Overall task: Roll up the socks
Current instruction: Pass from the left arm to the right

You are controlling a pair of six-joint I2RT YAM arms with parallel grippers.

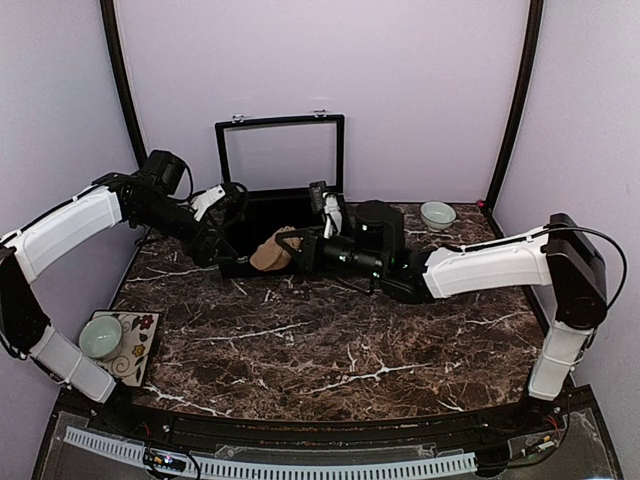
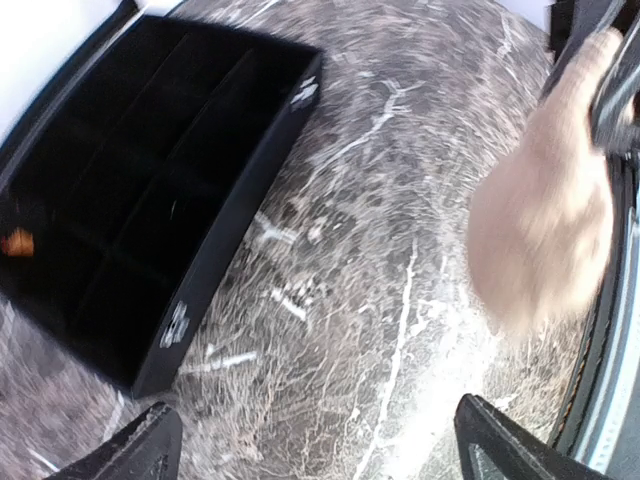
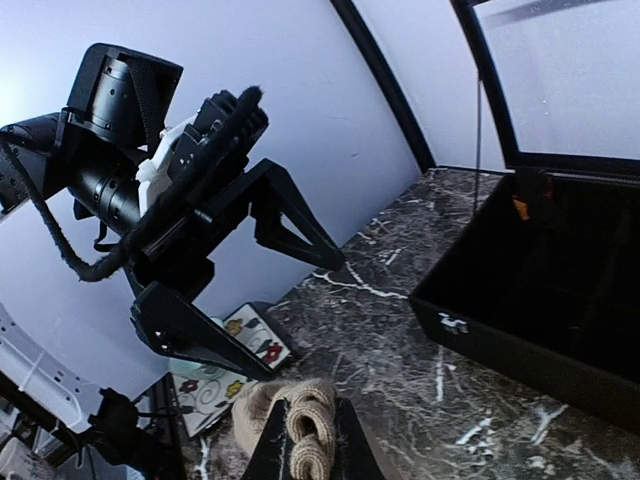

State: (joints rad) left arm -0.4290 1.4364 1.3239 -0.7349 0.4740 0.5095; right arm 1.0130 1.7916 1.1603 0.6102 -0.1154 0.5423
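A tan-brown sock (image 1: 272, 250), rolled into a bundle, hangs just in front of the black box (image 1: 262, 268). My right gripper (image 1: 297, 250) is shut on it. In the right wrist view the rolled sock (image 3: 312, 440) sits pinched between my right gripper (image 3: 312, 408) fingers. My left gripper (image 1: 228, 226) stands open just left of the sock, with nothing between its fingers. In the left wrist view the sock (image 2: 545, 220) hangs at the right, above my open left gripper (image 2: 315, 450). A small orange patch (image 3: 520, 208) shows inside the box; I cannot tell what it is.
The black box (image 2: 215, 255) has dividers and its clear lid (image 1: 282, 155) stands upright at the back. A pale bowl (image 1: 100, 337) rests on a floral tile (image 1: 140, 345) at the front left. Another bowl (image 1: 437, 214) sits at the back right.
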